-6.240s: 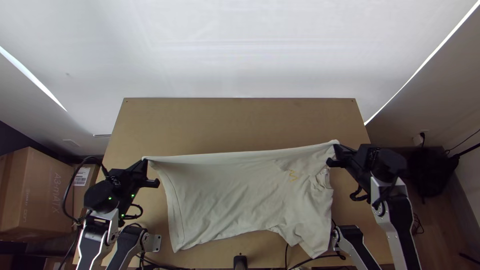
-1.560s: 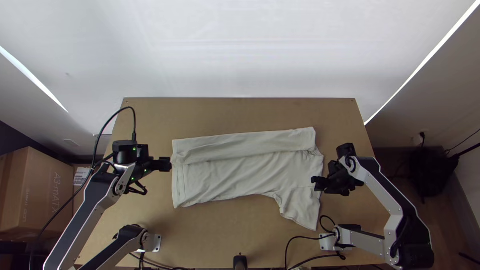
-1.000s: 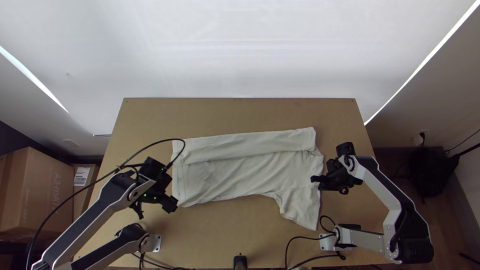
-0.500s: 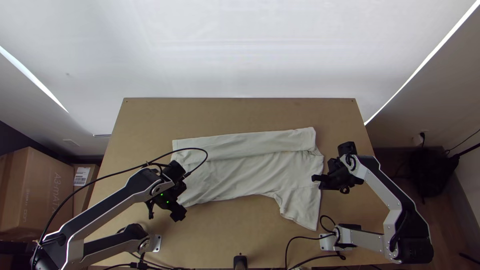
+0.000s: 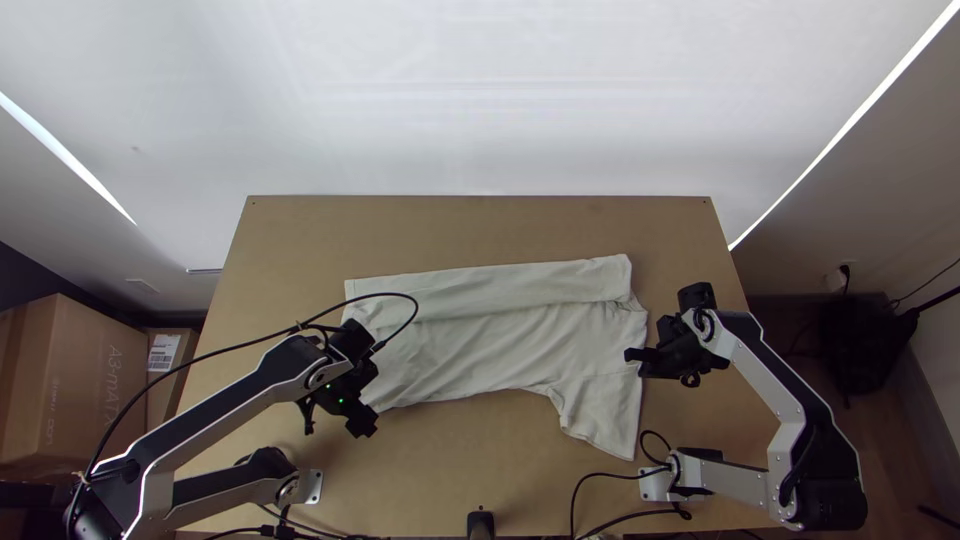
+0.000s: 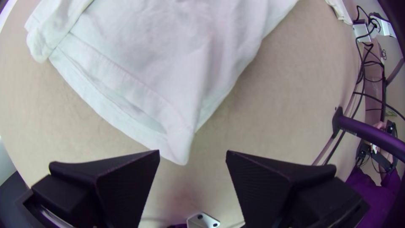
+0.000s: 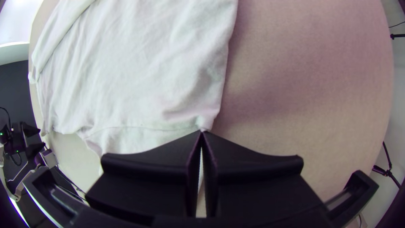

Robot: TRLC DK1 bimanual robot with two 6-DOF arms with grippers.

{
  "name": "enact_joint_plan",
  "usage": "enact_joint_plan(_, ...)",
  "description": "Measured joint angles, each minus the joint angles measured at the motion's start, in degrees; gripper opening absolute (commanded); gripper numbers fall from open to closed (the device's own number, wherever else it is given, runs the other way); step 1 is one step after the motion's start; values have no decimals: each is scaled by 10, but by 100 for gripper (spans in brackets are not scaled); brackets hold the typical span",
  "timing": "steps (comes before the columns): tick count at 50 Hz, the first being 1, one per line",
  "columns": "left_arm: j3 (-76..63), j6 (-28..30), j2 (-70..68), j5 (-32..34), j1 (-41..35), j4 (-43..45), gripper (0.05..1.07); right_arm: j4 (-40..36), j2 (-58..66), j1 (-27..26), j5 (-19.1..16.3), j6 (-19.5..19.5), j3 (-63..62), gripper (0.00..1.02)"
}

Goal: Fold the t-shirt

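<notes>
The pale t-shirt lies flat with its far side folded over in a long strip and one sleeve towards the near edge. At its near left corner, my left gripper is low over the table. In the left wrist view, the open left gripper has the t-shirt's hem corner just ahead of its gap. By the shirt's right edge is my right gripper. The right wrist view has the right gripper closed, its tips pinching the t-shirt at the edge beside a seam.
Bare table stretches beyond the shirt and along its near side. The arm bases' brackets stand at the near edge, with black cables running near the right one. Cardboard boxes stand off the table's left side.
Since the oldest frame, the shirt's far side has come down folded, and both grippers left its far corners. Lately my left gripper moved nearer and rightward to the near corner; the right stayed nearly still.
</notes>
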Motion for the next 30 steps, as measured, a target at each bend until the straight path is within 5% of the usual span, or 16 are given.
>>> enact_joint_plan(4, -5, 0, 15, 2, 2, 10, 65, 0, -7, 0, 0, 0, 0, 2)
enact_joint_plan(11, -14, 0, 21, 12, 12, 44, 8, 0, -21, 0, 0, 0, 0, 2)
enact_joint_plan(30, -16, 29, -29, 25, 120, 40, 8, -2, -56, -18, 0, -21, 0, 2)
